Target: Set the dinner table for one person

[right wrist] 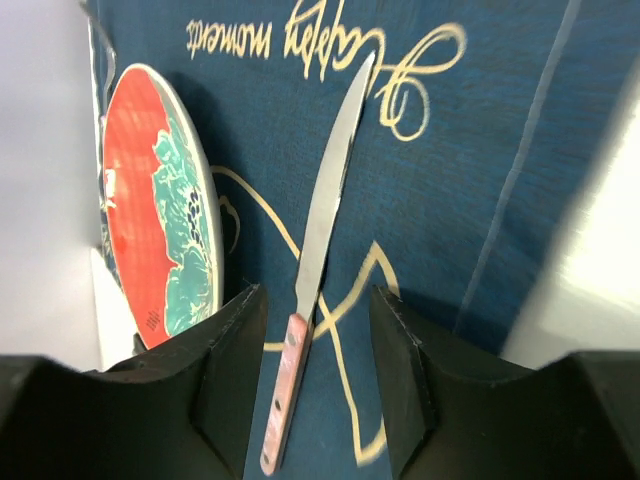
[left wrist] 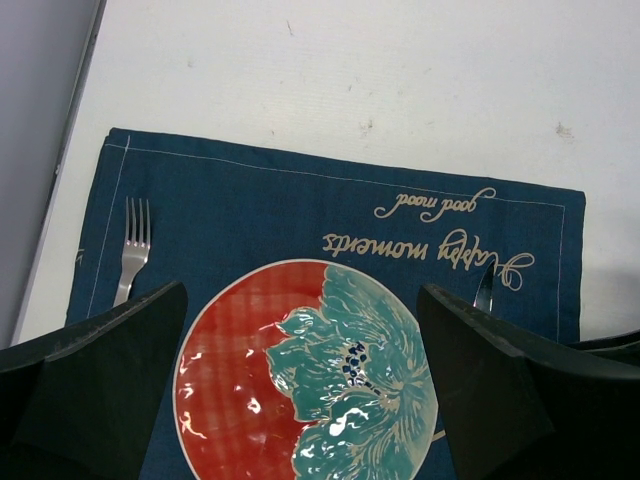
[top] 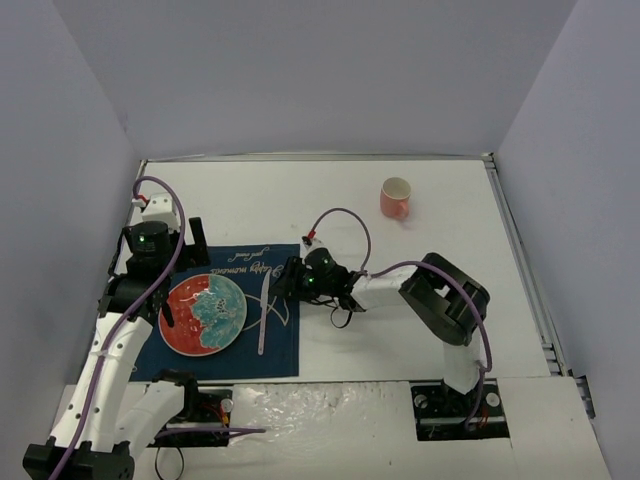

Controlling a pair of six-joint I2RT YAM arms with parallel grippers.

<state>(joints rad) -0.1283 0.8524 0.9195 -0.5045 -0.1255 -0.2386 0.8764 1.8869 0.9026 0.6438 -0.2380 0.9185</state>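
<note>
the white desk (top: 350, 190) carries the placemat (left wrist: 250, 200) near-left; the knife (right wrist: 320, 230) lies right of the plate (top: 203, 315), as a diner expects. right end effector (right wrist: 315, 335) straddles its handle, jaws apart; left end effector (left wrist: 300, 385) gapes empty above.

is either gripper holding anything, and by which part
Nothing held: right gripper stands open astride the knife at its handle; left gripper open above the plate.

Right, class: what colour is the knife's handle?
The knife's handle is plain pink, clearest in the right wrist view.
</note>
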